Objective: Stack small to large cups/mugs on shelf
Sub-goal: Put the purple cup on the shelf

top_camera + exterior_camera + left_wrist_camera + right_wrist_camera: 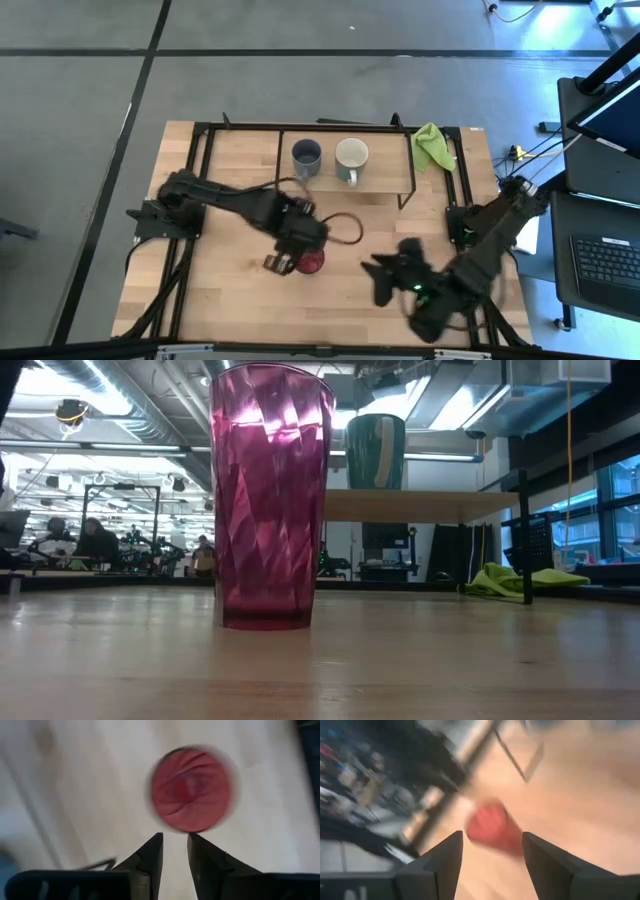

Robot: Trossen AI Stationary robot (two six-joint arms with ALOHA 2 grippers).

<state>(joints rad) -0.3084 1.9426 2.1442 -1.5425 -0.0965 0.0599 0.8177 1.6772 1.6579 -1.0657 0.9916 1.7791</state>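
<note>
The red tumbler point(312, 262) is stood upright on the surface point(220, 290), in front of the shelf point(380, 185) where both mugs are seen. The left tool point(282, 264), just beside the tumbler, is parted narrowly and holds nothing; the right tool point(385, 283), nearby, is open and empty. A straddling approach and square grip are advised.

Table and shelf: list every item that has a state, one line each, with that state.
Red tumbler: upright on the table, nothing gripping it.
Grey mug: upright on the shelf, mouth up.
White mug: upright on the shelf beside the grey mug.
Green cloth: crumpled, by the shelf's end.
Left tool: above the tumbler, slightly open, empty.
Right tool: open, empty.
</note>
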